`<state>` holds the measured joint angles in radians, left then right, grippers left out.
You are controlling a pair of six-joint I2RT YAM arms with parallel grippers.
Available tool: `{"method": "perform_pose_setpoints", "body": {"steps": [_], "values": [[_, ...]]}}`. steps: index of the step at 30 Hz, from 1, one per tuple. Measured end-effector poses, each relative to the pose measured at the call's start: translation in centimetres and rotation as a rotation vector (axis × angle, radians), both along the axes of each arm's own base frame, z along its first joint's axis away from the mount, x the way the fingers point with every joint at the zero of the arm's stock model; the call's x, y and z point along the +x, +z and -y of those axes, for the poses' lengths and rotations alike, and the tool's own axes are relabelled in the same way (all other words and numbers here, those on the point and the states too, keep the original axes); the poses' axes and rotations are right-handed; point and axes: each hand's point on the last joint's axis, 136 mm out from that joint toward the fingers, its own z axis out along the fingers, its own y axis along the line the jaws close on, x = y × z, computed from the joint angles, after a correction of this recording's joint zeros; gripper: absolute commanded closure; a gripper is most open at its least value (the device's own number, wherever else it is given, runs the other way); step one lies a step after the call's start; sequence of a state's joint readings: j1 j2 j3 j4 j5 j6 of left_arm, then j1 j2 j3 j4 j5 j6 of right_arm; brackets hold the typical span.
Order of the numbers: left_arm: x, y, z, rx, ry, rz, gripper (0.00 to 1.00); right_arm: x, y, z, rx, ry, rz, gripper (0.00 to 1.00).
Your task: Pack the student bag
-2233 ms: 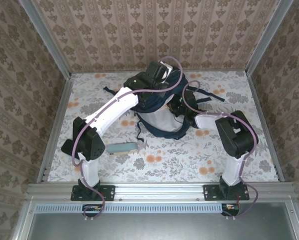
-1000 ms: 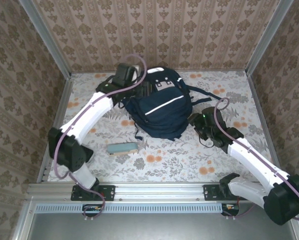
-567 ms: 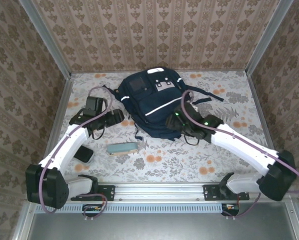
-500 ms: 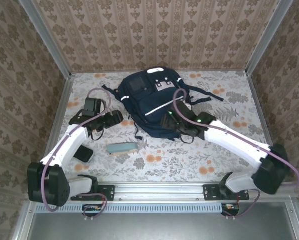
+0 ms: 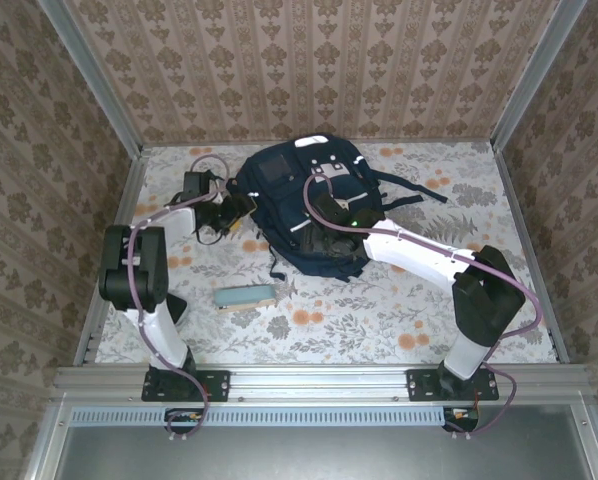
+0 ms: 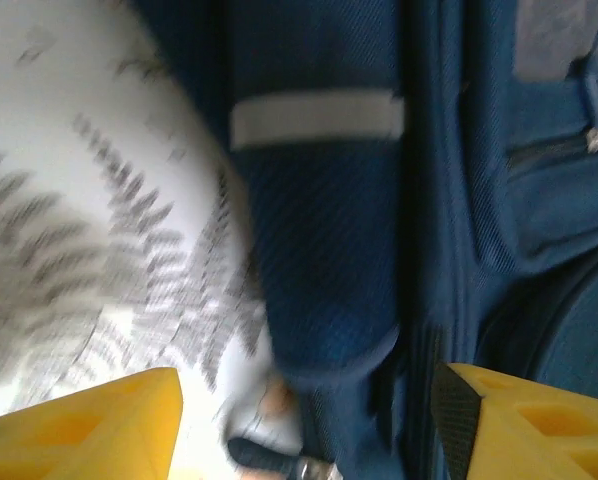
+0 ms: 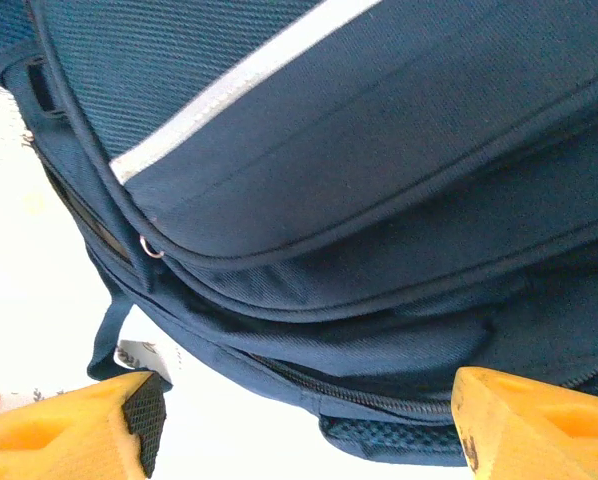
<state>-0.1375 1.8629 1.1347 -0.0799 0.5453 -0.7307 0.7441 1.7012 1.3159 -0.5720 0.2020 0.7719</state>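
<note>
My left gripper (image 6: 304, 412) and right gripper (image 7: 304, 415) hang spread and empty, so I fear shoving the student bag (image 5: 279, 178) rather than catching fabric

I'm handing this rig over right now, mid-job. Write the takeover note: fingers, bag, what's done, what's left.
Left gripper: open, fingers spread at the student bag's left side, holding nothing.
Right gripper: open, over the bag's front panel, holding nothing.
Bag: lies front-up at the far middle of the table; no open compartment visible.
Teal case: on the table nearer the arms, apart from the bag.
Done: cannot tell what is inside.
Left: probably open the bag, pack the case, close up.
</note>
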Motion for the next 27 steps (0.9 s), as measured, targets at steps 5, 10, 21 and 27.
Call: {"method": "perform_pose_setpoints", "body": {"steps": [5, 10, 21, 27], "values": [[2.5, -0.6, 0.9, -0.048, 0.0, 0.001, 0.48, 0.3, 0.2, -0.3, 0.005, 0.013, 0.015, 0.23], [2.6, -2.3, 1.4, -0.086, 0.003, -0.042, 0.74, 0.3, 0.3, -0.3, 0.006, 0.013, 0.017, 0.25], [0.0, -1.1, 5.5, -0.172, -0.049, -0.018, 0.96, -0.4, 0.7, 1.2, -0.058, -0.009, 0.024, 0.29], [-4.4, 0.3, 12.0, -0.207, -0.176, -0.03, 0.97, -2.4, 2.7, 0.9, -0.079, 0.013, 0.075, 0.37]]}}
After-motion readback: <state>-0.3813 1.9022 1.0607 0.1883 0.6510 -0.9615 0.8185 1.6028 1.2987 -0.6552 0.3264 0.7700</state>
